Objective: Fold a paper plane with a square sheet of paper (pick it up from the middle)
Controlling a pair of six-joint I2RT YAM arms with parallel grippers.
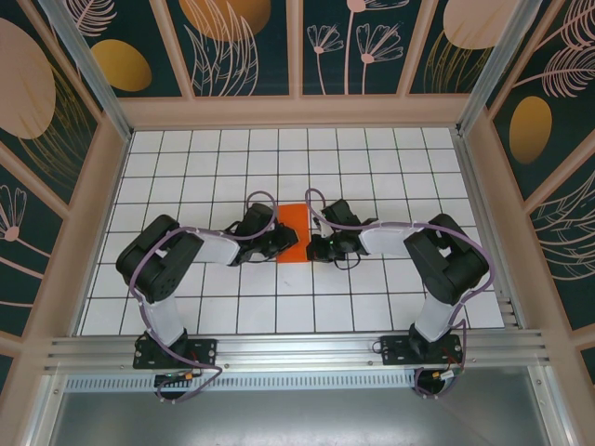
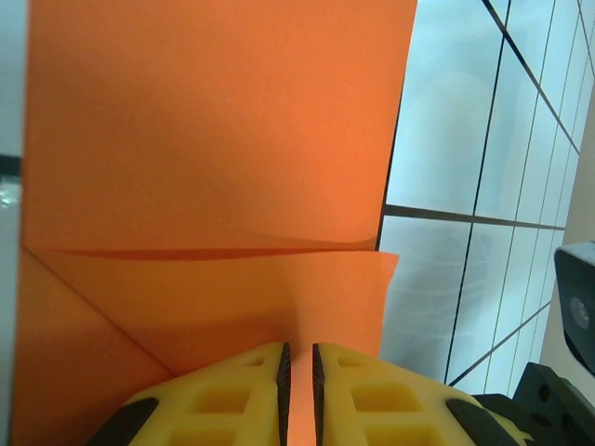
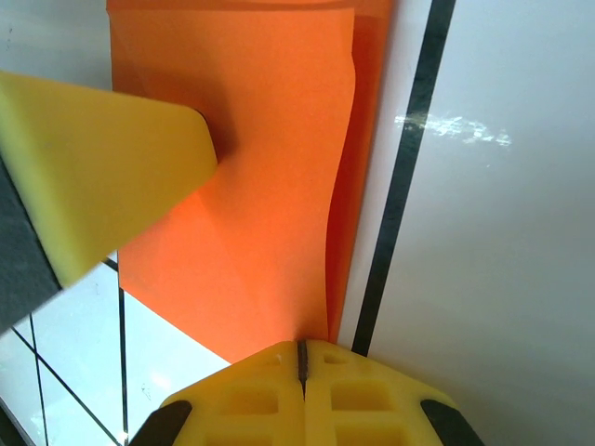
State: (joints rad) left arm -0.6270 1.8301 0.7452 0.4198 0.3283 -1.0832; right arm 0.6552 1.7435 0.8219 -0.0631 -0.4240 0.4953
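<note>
The square sheet of paper (image 1: pixel 294 223), bright orange, lies folded into a narrow strip on the white grid table between both grippers. In the left wrist view the paper (image 2: pixel 214 139) shows a cross fold and a diagonal crease at lower left. My left gripper (image 2: pixel 298 346) (image 1: pixel 282 243) rests its tips on the sheet, jaws a narrow slit apart with orange showing through. Its yellow finger (image 3: pixel 112 167) presses the paper (image 3: pixel 270 186) in the right wrist view. My right gripper (image 3: pixel 301 342) (image 1: pixel 314 247) is shut on the sheet's lifted top layer. A paper plane is out of view.
The white gridded table (image 1: pixel 390 177) is boxed in by wooden-framed patterned walls (image 1: pixel 521 139). An aluminium rail (image 1: pixel 297 351) runs along the near edge by the arm bases. Part of the right arm's black body (image 2: pixel 576 316) sits close to the right of the left gripper.
</note>
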